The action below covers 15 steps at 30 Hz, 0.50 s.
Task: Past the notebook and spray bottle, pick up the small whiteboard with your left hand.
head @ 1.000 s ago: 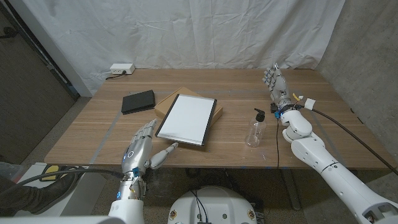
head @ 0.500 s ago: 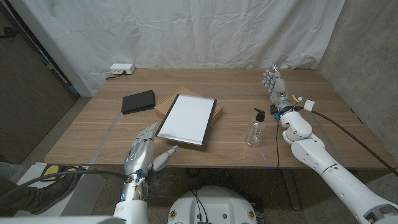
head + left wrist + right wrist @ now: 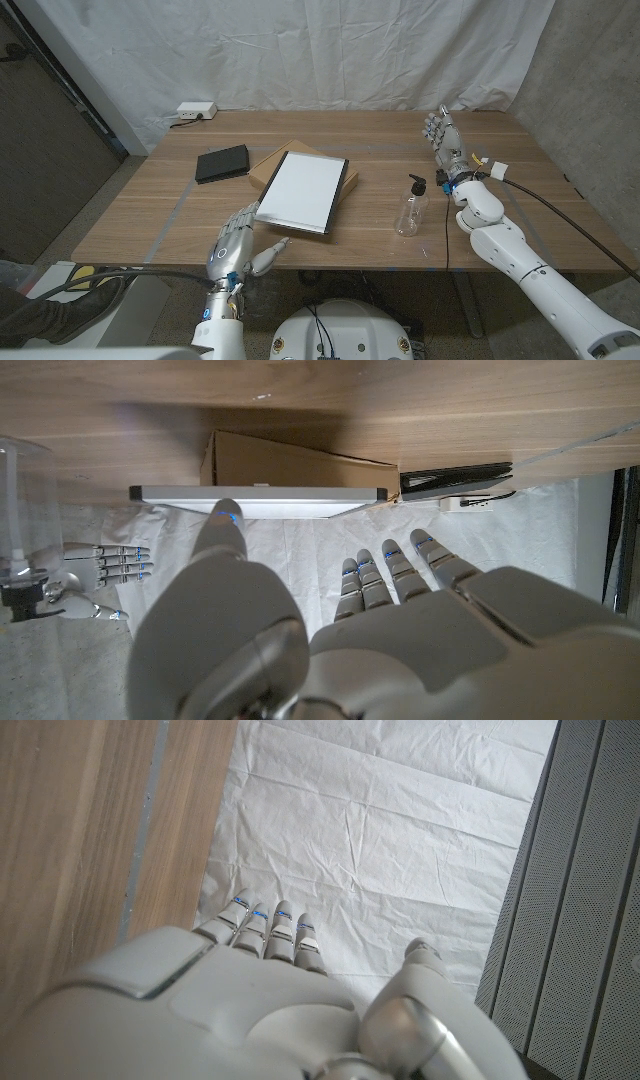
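Left robot hand (image 3: 234, 250) sits at the desk's (image 3: 150, 215) near edge, roughly 7 o'clock from the small whiteboard (image 3: 301, 190). Fingers spread, thumb out toward the board's near short edge, holding nothing. Right robot hand (image 3: 441, 135) is well apart at about 2 o'clock from the spray bottle (image 3: 410, 207), fingers straight and apart, also empty.

Whiteboard is mid-desk, lying face up on a brown cardboard-like slab (image 3: 272, 162) that sticks out past it at 10–11 o'clock. Black notebook (image 3: 222, 163) is just beyond that at 10 o'clock; the bottle is off at 3 o'clock from the board.

Risks, as I judge them:
- Board lies flat on the slab, but its near end overhangs, leaving a clear gap for fingers to get under. A shallow approach likely shoves it away toward 12–1 o'clock rather than lifting it.
- Digging too low could catch the slab too and drag both.
- A grip on one short end means a long lever, so the board may tip or slip out.

Orientation: long axis runs about 7 to 1 o'clock, slightly skewed to the desk's edge. Near short end points at the left robot hand, which the left wrist view confirms edge-on.
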Available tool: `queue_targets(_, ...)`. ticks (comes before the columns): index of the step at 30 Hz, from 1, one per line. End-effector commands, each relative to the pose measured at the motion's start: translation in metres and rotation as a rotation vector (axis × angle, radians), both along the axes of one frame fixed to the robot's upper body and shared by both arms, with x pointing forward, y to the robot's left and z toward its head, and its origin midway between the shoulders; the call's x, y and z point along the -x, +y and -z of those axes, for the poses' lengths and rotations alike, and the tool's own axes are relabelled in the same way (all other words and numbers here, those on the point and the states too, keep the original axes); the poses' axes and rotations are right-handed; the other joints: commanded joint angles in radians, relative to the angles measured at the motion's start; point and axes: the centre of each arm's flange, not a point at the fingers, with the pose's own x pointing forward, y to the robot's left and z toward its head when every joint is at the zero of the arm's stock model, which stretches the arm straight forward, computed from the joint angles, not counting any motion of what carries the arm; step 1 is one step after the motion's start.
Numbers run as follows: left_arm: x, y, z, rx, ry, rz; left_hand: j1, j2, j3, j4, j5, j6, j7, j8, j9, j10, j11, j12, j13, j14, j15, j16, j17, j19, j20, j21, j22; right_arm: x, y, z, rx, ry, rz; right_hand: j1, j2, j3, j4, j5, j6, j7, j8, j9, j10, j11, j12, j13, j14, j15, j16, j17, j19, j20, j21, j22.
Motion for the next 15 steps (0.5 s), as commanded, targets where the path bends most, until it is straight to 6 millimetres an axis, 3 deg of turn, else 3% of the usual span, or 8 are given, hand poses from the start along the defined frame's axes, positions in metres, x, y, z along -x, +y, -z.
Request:
queue_targets(1, -0.0047, -0.0072, 0.0017, -0.057, 0.006, -0.062, 0.014, -0.001, -0.007, 0.0, 0.005, -0.002, -0.009, -0.003, 0.005, -0.008, -0.01, -0.003, 0.003, -0.003, -0.037, 0.001, 0.002, 0.004, -0.032, -0.003, 0.005, -0.0018, -0.004, 0.0043, -0.007, 0.008, 0.001, 0.008, 0.003, -0.006, 0.0, 0.001, 0.008, -0.002, 0.001, 0.006, 0.007, 0.0, 0.008, 0.004, 0.009, 0.002, 0.001, 0.003, 0.011, 0.0, -0.002, 0.002)
queue_targets(15, -0.0073, -0.017, -0.0075, -0.136, -0.002, -0.115, 0.027, -0.001, -0.009, -0.004, 0.011, -0.013, -0.021, -0.006, 0.005, -0.014, -0.02, -0.007, 0.004, -0.009, -0.043, -0.001, 0.001, -0.003, -0.03, -0.006, 0.005, -0.0015, -0.0075, 0.0066, -0.019, 0.007, -0.004, 0.009, 0.004, -0.008, 0.0, 0.001, 0.011, -0.005, 0.002, 0.006, 0.007, 0.002, 0.008, 0.004, 0.011, 0.002, 0.001, 0.003, 0.016, 0.0, -0.007, 0.002)
